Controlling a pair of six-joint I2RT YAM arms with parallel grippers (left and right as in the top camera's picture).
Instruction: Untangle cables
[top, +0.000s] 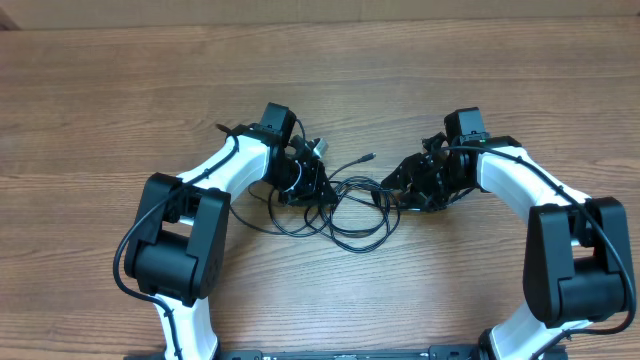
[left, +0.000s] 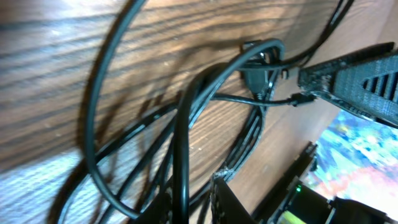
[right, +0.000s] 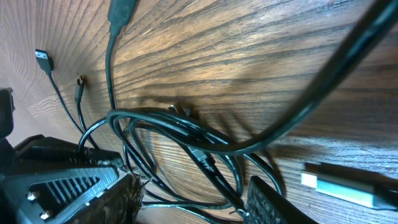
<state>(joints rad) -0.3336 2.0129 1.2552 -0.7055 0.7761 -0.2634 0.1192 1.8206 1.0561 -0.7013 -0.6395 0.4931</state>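
Overhead, the cables (top: 340, 205) lie as a loose knot of thin black loops on the wooden table (top: 100, 100). They sit between my left gripper (top: 312, 188) and my right gripper (top: 398, 186), both low at the knot's edges. One plug (top: 370, 157) pokes out on the far side.

Left wrist view: glossy strands cross and arc over the grain. One runs between my fingers (left: 227, 202), which stand narrow, but I cannot tell whether they pinch it.

Right wrist view: several loops overlap beside my finger (right: 267, 199). These jaws stand apart, gripping nothing. Two small plugs (right: 42, 57) lie clear of the tangle on bare wood.
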